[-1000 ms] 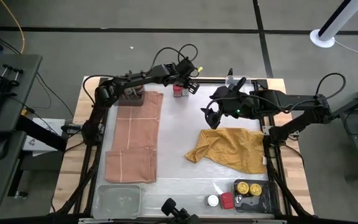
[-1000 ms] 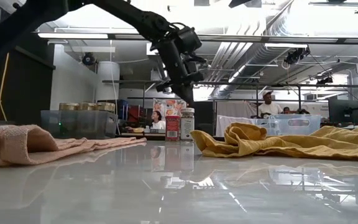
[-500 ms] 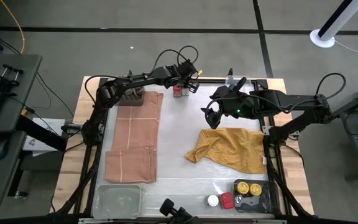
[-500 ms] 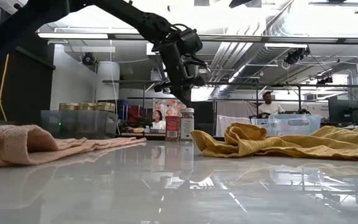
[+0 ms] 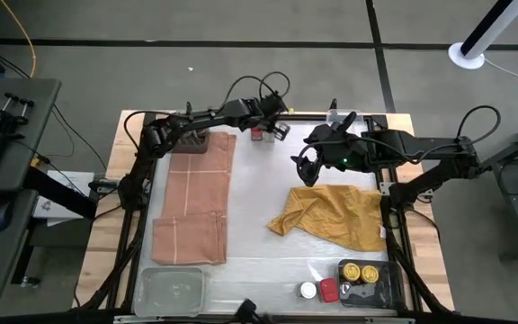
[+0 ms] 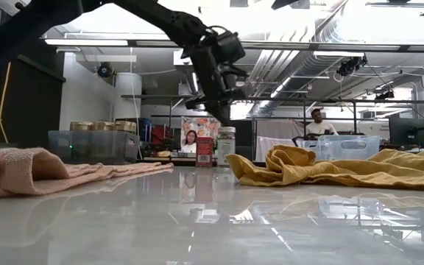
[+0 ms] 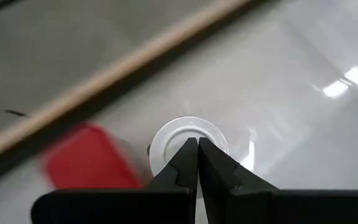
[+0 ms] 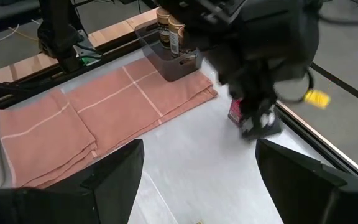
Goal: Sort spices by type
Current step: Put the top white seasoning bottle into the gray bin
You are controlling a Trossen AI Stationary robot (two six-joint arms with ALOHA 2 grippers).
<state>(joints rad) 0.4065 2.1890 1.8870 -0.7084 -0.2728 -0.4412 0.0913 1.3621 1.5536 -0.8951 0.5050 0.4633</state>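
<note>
Two spice jars stand upright at the table's far edge, long axes vertical, lids up: a red-labelled jar and, just beside it, a white-lidded jar with a pale body. From the left wrist camera the white lid is a flat glossy disc with a raised ring, and the red jar is a blurred red block next to it. The left gripper hangs directly over these two, fingers pressed together with nothing between them, tips over the white lid; contact with the lid cannot be told.

More jars: gold-lidded ones upright in a dark tray at the far left on a folded pink cloth, woven with thin pale grid lines. In a dark tray at the near right corner, two yellow-gold lids show from above; a red lid and a white lid sit just outside it.

The right gripper hovers mid-table above a crumpled mustard cloth, fingers spread apart, holding nothing. The table is glossy white and reflective. An empty clear tray sits near left.
</note>
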